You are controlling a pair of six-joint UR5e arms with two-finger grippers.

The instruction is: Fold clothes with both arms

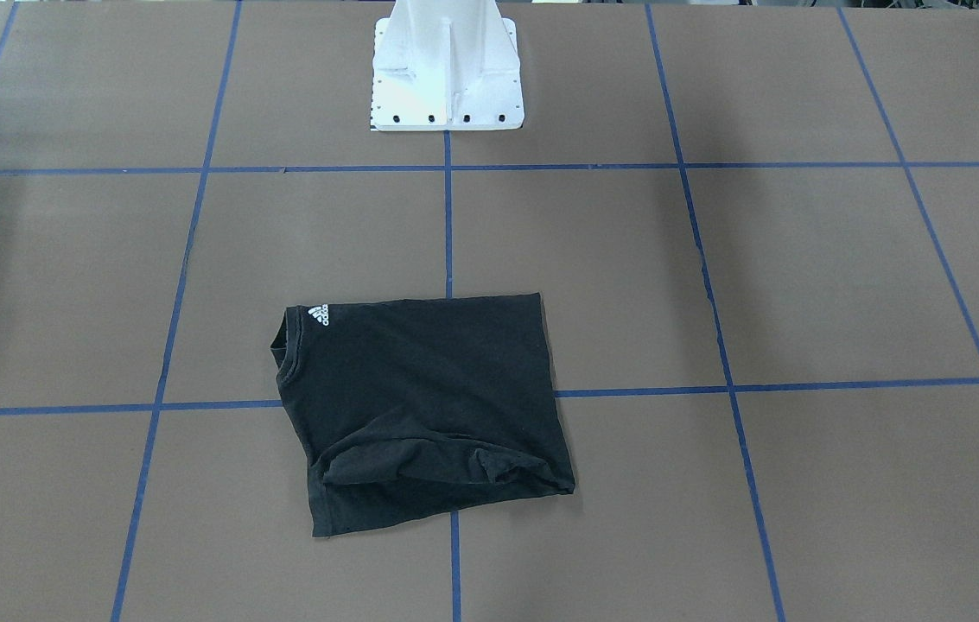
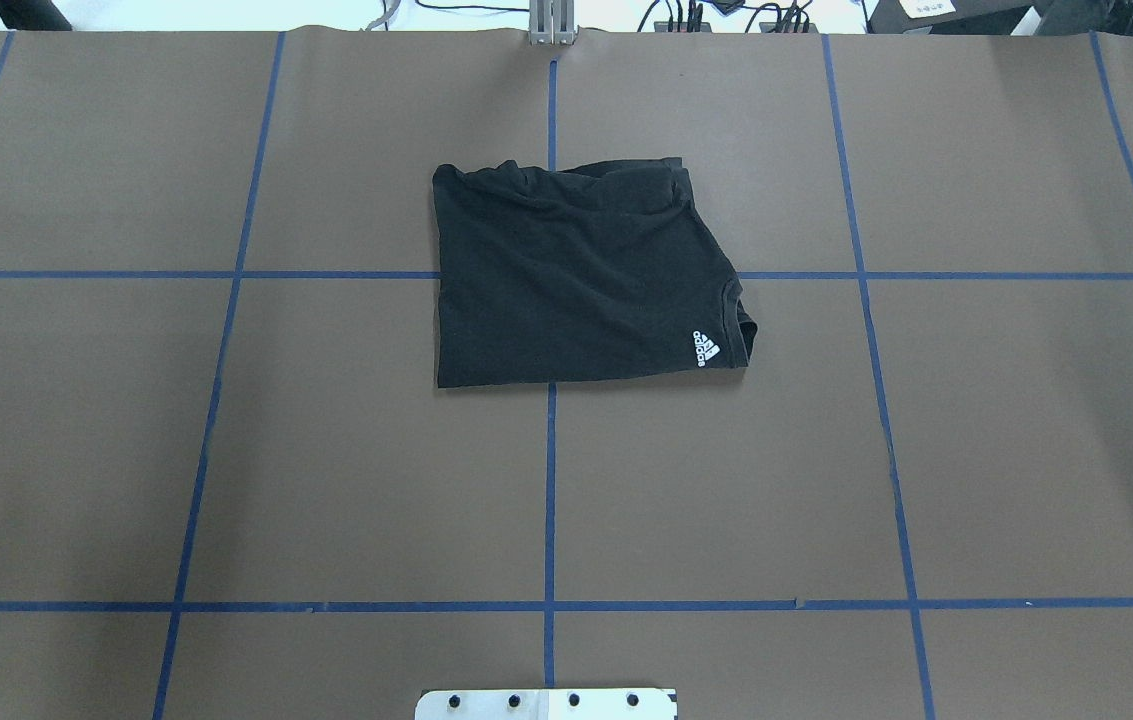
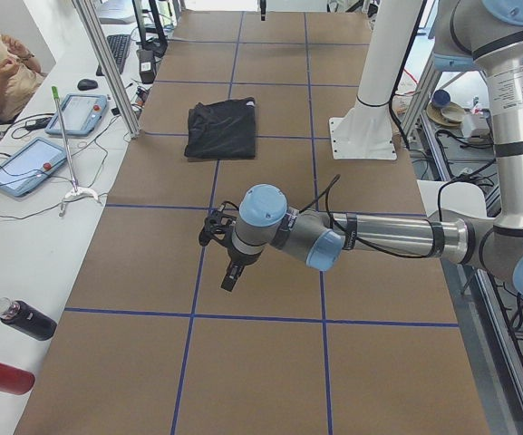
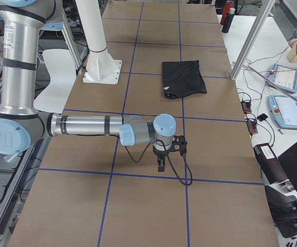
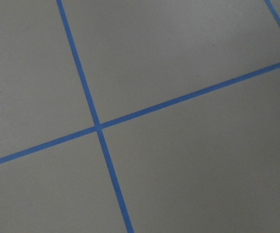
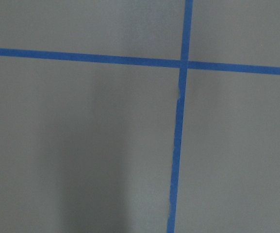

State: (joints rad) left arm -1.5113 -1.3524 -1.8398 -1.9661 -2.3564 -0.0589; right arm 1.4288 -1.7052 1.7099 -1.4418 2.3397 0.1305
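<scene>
On the left, the left gripper (image 3: 228, 277) hangs high over the bare table (image 2: 226, 450), well apart from the T-shirt. Its fingers are spread; no cloth hangs from it.

In the middle, the T-shirt (image 2: 576, 280) lies across a crossing of blue tape lines (image 2: 550, 500). It is folded into a compact rectangle, with the white logo (image 2: 706, 348) facing up at a near corner. Its far edge is bunched and uneven.

On the right, the right gripper (image 4: 161, 165) also hovers over bare table with no cloth, and its fingers are equally spread.

The folding looks essentially finished. At most, that rumpled edge needs smoothing, or one more fold remains.
</scene>
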